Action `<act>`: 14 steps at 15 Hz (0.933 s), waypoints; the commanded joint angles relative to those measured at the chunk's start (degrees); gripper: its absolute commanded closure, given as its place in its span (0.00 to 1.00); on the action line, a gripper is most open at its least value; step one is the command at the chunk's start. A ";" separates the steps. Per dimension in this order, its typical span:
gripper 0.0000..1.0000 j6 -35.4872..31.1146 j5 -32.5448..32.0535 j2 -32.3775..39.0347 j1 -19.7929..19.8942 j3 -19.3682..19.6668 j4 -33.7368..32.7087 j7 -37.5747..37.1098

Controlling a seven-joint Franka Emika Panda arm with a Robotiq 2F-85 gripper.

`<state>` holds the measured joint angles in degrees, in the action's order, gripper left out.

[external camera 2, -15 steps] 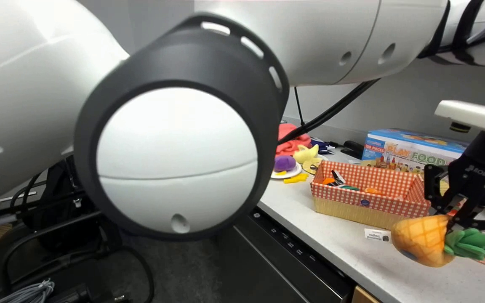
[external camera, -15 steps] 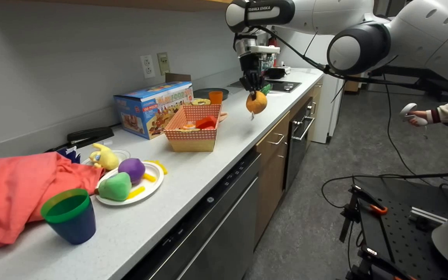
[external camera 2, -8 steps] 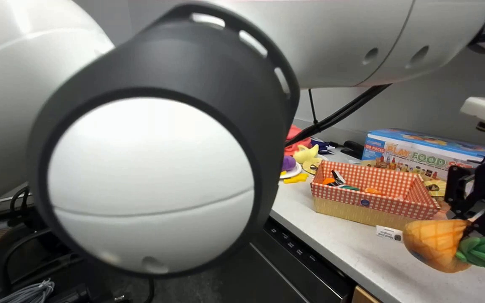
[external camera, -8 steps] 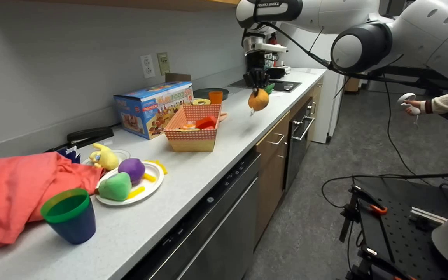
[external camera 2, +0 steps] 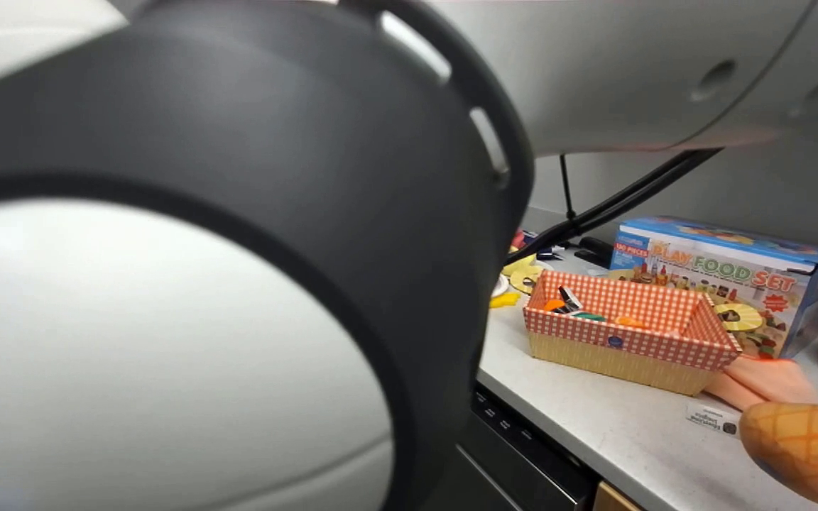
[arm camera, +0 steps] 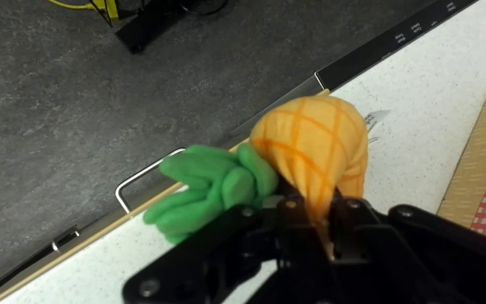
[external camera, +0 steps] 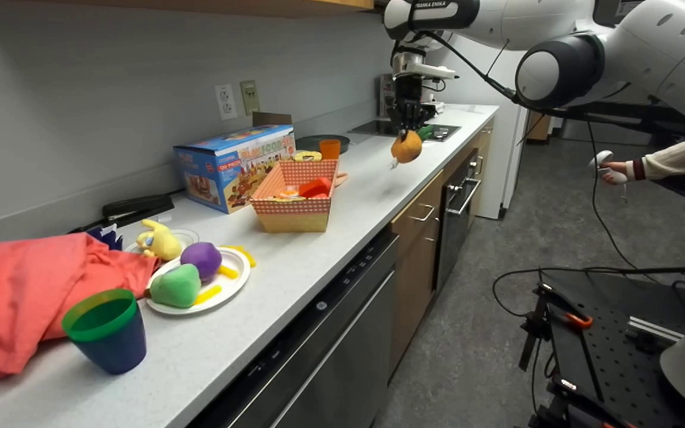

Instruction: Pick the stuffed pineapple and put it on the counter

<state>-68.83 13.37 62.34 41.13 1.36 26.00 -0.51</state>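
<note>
The black two-finger gripper (arm camera: 317, 207) is closed on the stuffed pineapple (arm camera: 310, 135), a roundish orange-yellow plush with darker crisscross lines; the fingers (arm camera: 295, 223) pinch a fold of the orange fabric just beside the green leafy tuft (arm camera: 209, 185); the pineapple hangs in the air over the counter (external camera: 283, 273), a long, smooth, pale grey-white worktop, near its front edge; it is tilted on its side, tuft pointing away from the rectangular basket (external camera: 292, 223) with red-and-white checked sides and a straw-coloured base, and a small white tag (external camera 2: 713, 420) sticks out at the opposite end. The basket stands on the counter with red toy pieces (external camera: 317, 187) inside; near it stands a blue printed cardboard box (external camera: 203, 178); well apart from these, in an exterior view, a round white plate (external camera: 238, 282) bears a green plush fruit (external camera: 176, 286) and a purple plush fruit (external camera: 201, 260); a crumpled coral-red cloth (external camera: 45, 279) lies beside the plate, and a blue cup (external camera: 113, 348) with a green rim stands near it.
</note>
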 commanded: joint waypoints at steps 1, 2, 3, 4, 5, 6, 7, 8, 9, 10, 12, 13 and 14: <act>0.96 0.02 -0.19 -0.61 -2.80 -1.46 -0.20 -1.09; 0.96 0.08 0.03 -0.87 -3.58 -1.75 -0.27 -1.67; 0.96 0.10 0.36 -1.19 -4.18 -2.11 -0.36 -1.96; 0.96 -0.26 0.15 -1.82 -5.40 -2.10 -0.19 -2.35; 0.96 -0.45 0.27 -2.41 -6.03 -2.28 0.09 -2.44; 0.96 -0.67 0.17 -2.83 -6.62 -2.21 0.15 -2.52; 0.96 -1.06 -0.01 -3.17 -7.19 -1.95 0.19 -2.82; 0.96 -1.44 -0.09 -3.47 -7.63 -1.77 0.24 -3.20; 0.96 -2.56 -0.66 -3.54 -7.87 -1.23 0.05 -3.24; 0.96 -4.21 -1.59 -3.59 -8.34 -0.54 -0.12 -3.49; 0.96 -8.89 -4.64 -3.61 -9.47 1.46 -0.12 -3.70; 0.96 -10.50 -5.44 -3.37 -9.54 1.88 -0.12 -3.98; 0.96 -11.69 -6.45 -3.01 -9.70 2.44 -0.48 -4.04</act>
<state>-76.92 9.42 59.16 32.56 1.59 25.92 -3.38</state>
